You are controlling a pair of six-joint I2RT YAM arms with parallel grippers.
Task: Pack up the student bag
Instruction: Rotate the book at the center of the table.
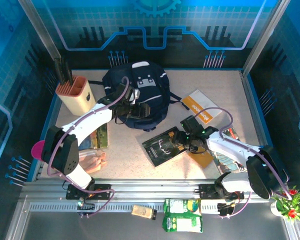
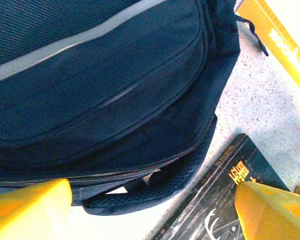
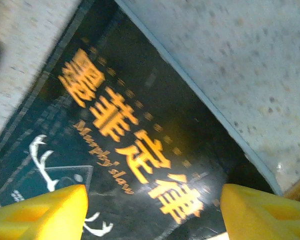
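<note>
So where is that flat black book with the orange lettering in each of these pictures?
Top external: the flat black book with orange lettering lies near the centre, below and right of the navy fabric backpack.
Left wrist: bottom right, beside the backpack's lower edge.
Right wrist: across the middle and left, cover up.
Shared landmark: the pale speckled table around it.

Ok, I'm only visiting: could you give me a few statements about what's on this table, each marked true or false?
1. The student bag lies on the far half of the table. True.
2. The right gripper is open above a black book with orange lettering. True.
3. The left gripper is shut on the bag. False: it is open, its fingers wide apart next to the bag.
4. The pen holder stands to the right of the bag. False: it stands to its left.
</note>
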